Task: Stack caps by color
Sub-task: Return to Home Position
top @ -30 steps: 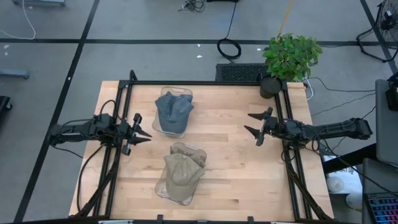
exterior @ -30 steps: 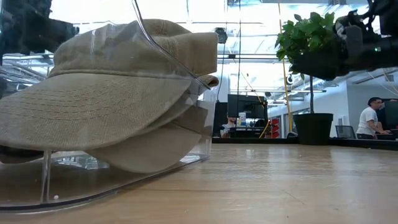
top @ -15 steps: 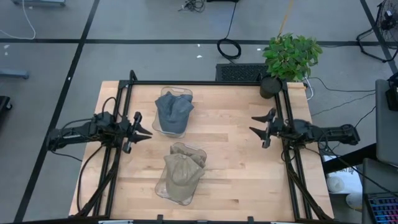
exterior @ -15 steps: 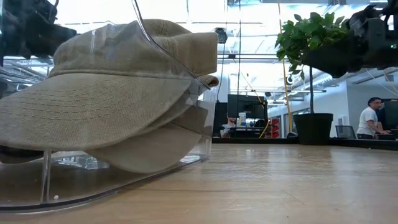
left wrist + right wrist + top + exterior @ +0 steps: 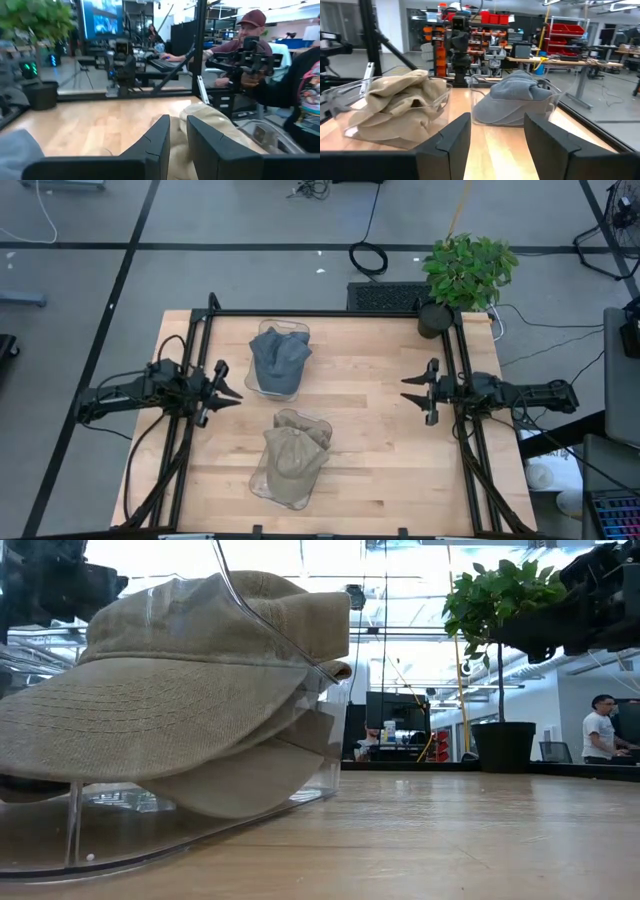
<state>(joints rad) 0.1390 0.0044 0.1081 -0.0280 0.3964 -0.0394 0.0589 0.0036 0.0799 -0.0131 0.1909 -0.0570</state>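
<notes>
Closest, at the bottom middle of the high view: a clear bin (image 5: 256, 482) on the bench (image 5: 380, 465), full of tan caps (image 5: 292, 462). Piled one on top of another, with one brim poking past the upper rim. Big and floppy across the left half of the low view too, pressed against the clear wall.

Next, at mid height: the two arms. At the left edge of the bench, the left claw (image 5: 238, 395), pointing in toward the middle. Almost closed, with just a thin gap between the fingers (image 5: 155, 140). Holds nothing. At the right edge, the right claw (image 5: 405, 391), pointing back the other way. Partly open and holds nothing. Only the right one well apart from the bins.

A bit farther, up and left of the middle: a second clear bin (image 5: 266, 330) with the blue-grey caps (image 5: 278, 360) heaped inside. Near the tan bin, with a small strip of bare bench between.

Farther on, at the upper right corner of the bench: a green plant (image 5: 468, 268) in a dark pot.

Far back, at the right edge of the low view: a person (image 5: 598, 730) in a white top.
</notes>
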